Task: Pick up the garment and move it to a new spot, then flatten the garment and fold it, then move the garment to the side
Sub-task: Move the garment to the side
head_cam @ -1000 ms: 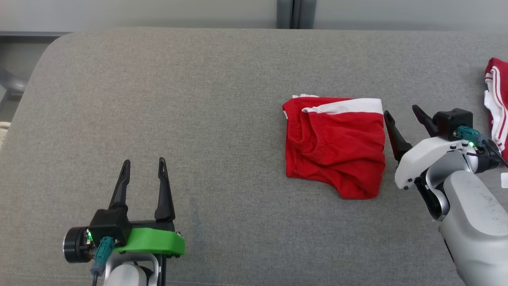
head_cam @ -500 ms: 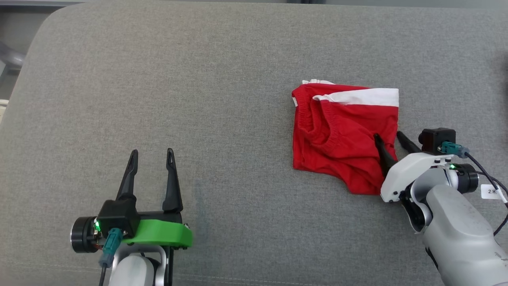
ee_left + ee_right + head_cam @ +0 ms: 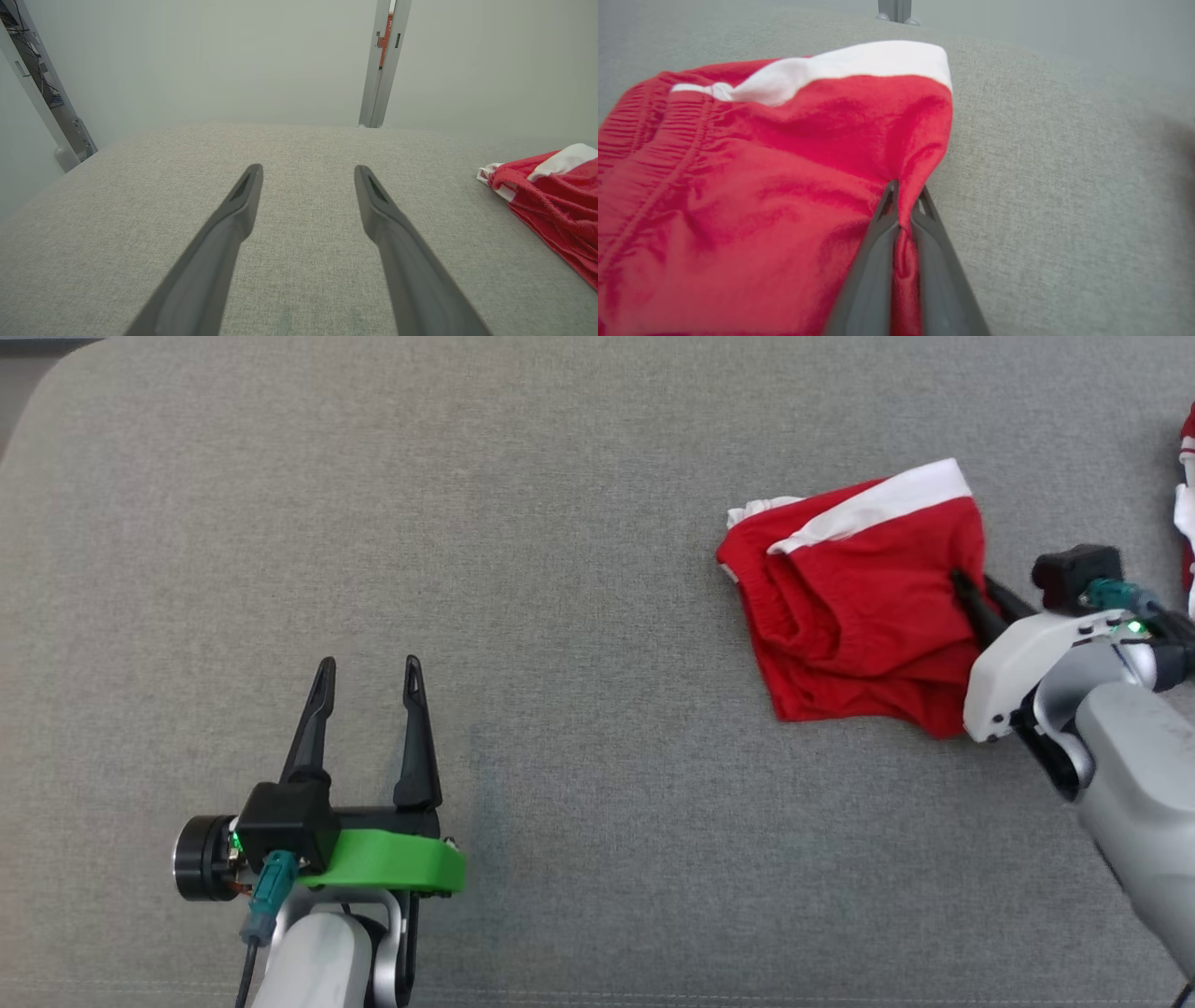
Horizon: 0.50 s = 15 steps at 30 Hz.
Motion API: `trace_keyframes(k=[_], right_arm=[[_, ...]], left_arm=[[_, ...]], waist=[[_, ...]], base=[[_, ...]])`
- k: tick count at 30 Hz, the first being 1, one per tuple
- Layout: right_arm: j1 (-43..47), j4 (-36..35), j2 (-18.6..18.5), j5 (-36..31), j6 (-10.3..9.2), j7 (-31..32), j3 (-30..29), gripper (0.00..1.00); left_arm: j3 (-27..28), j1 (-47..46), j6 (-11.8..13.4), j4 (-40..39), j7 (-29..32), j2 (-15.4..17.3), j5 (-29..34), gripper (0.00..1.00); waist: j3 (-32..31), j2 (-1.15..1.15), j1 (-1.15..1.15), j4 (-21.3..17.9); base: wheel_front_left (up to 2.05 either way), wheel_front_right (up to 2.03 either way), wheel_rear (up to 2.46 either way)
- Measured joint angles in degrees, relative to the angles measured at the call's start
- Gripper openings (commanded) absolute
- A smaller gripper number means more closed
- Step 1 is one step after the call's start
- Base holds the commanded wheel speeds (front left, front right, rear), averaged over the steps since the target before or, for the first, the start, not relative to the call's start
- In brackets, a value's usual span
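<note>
The garment (image 3: 859, 607) is a folded pair of red shorts with a white band, lying on the grey cushion at the right of the head view. My right gripper (image 3: 971, 583) is shut on the garment's right edge, and the right wrist view shows a pinch of red cloth (image 3: 903, 205) squeezed between the two dark fingers. The garment (image 3: 761, 177) spreads out to the left of that pinch. My left gripper (image 3: 369, 667) stands open over bare cushion at the lower left, far from the garment (image 3: 556, 205), which lies at the right edge of the left wrist view.
Everything rests on a wide grey upholstered surface (image 3: 560, 569). Another red and white piece of cloth (image 3: 1186, 513) lies at the far right edge. A pale wall with a metal post (image 3: 383, 65) stands behind the surface.
My right gripper went from open beside the garment to shut on its right edge. The garment has turned and its right side is dragged. The head camera has also shifted.
</note>
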Motion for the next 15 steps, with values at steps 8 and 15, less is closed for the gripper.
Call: trace_keyframes(k=[8,15], right_arm=[[-6.64,-6.5,-14.82,2.65,0.0,2.45,5.66,0.0],[-11.11,-10.98,-28.42,6.9,0.0,3.16,7.04,0.0]], left_arm=[[-1.19,-3.12,0.51,-1.19,0.0,-0.01,1.42,1.0],[-1.36,-6.99,0.34,-2.04,0.0,0.0,4.83,1.0]], waist=[[4.68,0.0,0.0,-3.24],[10.55,0.0,0.0,-6.79]], base=[[0.0,0.0,0.0],[0.0,0.0,0.0]])
